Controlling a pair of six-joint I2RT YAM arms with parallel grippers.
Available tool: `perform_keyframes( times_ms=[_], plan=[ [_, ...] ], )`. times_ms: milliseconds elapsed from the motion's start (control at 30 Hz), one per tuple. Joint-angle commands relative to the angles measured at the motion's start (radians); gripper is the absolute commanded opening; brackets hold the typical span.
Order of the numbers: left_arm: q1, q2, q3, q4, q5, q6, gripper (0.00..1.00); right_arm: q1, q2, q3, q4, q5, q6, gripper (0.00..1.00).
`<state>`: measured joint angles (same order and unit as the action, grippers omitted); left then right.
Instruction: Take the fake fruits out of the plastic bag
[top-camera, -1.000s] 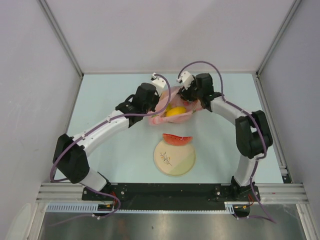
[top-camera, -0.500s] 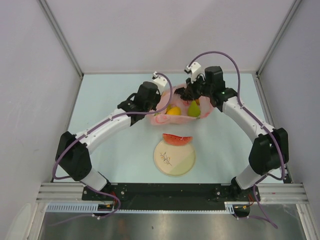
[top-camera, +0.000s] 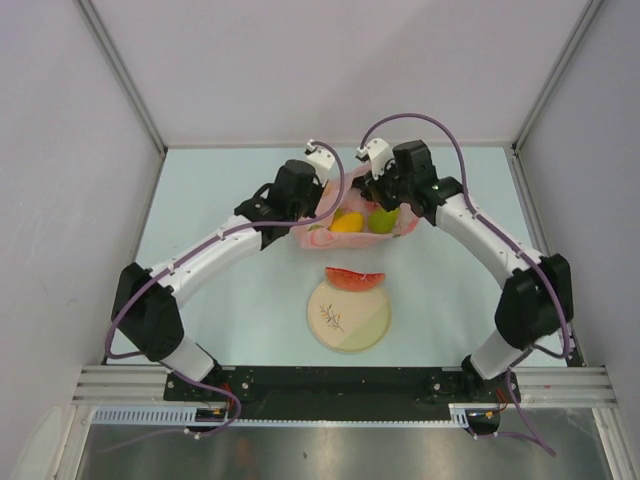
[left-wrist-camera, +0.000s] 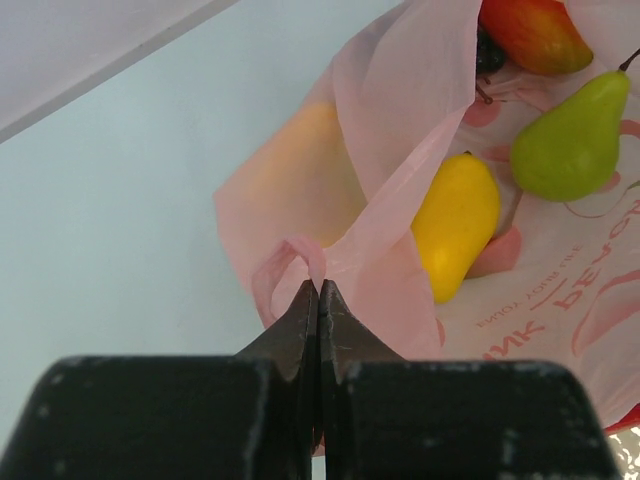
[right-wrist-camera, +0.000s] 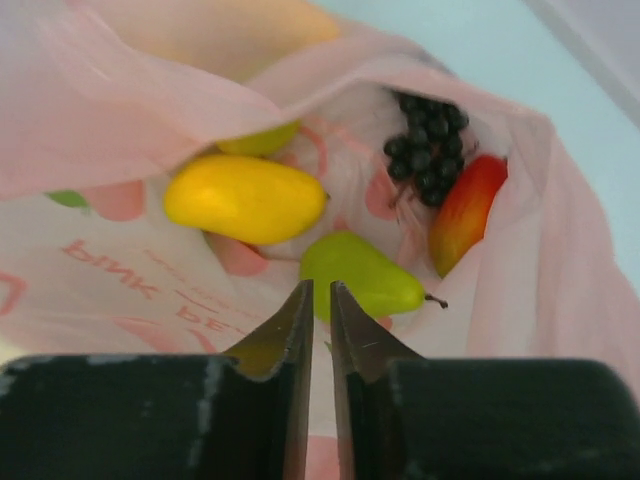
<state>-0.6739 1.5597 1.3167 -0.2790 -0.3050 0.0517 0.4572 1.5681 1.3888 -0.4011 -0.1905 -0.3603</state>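
Top external: the plastic bag (top-camera: 318, 240) lay just beyond the plate (top-camera: 360, 325), with a watermelon slice (top-camera: 354, 278) on the plate's far rim. Left wrist: the left gripper (left-wrist-camera: 318, 290) was clenched on a fold of the plastic bag. Right wrist: the right gripper (right-wrist-camera: 319, 290) was nearly closed over the bagged pear (right-wrist-camera: 360, 275); whether it held anything was unclear.

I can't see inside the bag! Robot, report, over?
Left gripper shut on plastic bag. Right gripper nearly shut over green pear, grip unclear. Watermelon slice out; mango, grapes, pear inside bag. Nothing blocking.
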Motion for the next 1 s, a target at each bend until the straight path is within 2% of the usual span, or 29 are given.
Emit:
perform_keyframes(
  times_ms=[0, 33, 67, 167, 200, 333, 367, 433, 533, 667, 767, 967],
  plan=[
    [0.0, -0.076, 0.013, 0.044, 0.058, -0.027, 0.0, 0.009, 0.143, 0.14, -0.103, 0.16, 0.048, 0.22],
    [0.0, -0.078, 0.013, 0.055, 0.061, -0.024, 0.0, 0.002, 0.173, 0.174, -0.134, 0.152, 0.088, 0.28],
    [0.002, -0.079, 0.013, 0.057, 0.063, -0.02, 0.0, -0.003, 0.193, 0.209, -0.157, 0.142, 0.125, 0.41],
    [0.002, -0.078, -0.002, 0.08, 0.026, -0.009, 0.0, -0.014, 0.196, 0.175, -0.125, 0.166, 0.25, 0.67],
    [0.0, -0.078, -0.004, 0.077, 0.023, -0.016, 0.0, -0.014, 0.187, 0.165, -0.116, 0.183, 0.273, 0.69],
    [0.0, -0.066, -0.005, 0.083, 0.072, 0.011, 0.0, -0.018, 0.155, 0.162, -0.176, 0.137, 0.319, 0.64],
    [-0.001, -0.056, -0.005, 0.084, 0.073, 0.025, 0.0, -0.023, 0.156, 0.151, -0.179, 0.132, 0.333, 0.6],
    [-0.003, -0.037, 0.021, 0.066, 0.054, 0.022, 0.0, -0.041, 0.17, 0.138, -0.183, 0.146, 0.392, 0.59],
    [-0.007, -0.021, 0.035, 0.049, 0.055, 0.03, 0.0, -0.08, 0.185, 0.098, -0.147, 0.071, 0.458, 0.55],
    [-0.009, -0.018, 0.042, 0.023, 0.09, 0.013, 0.0, -0.083, 0.19, 0.047, -0.087, 0.143, 0.495, 0.44],
    [-0.01, -0.032, 0.027, 0.02, 0.093, 0.019, 0.0, -0.08, 0.184, 0.042, -0.079, 0.16, 0.494, 0.39],
    [-0.012, -0.052, 0.0, 0.027, 0.095, 0.025, 0.0, -0.084, 0.225, 0.059, -0.056, 0.316, 0.48, 0.35]
  ],
)
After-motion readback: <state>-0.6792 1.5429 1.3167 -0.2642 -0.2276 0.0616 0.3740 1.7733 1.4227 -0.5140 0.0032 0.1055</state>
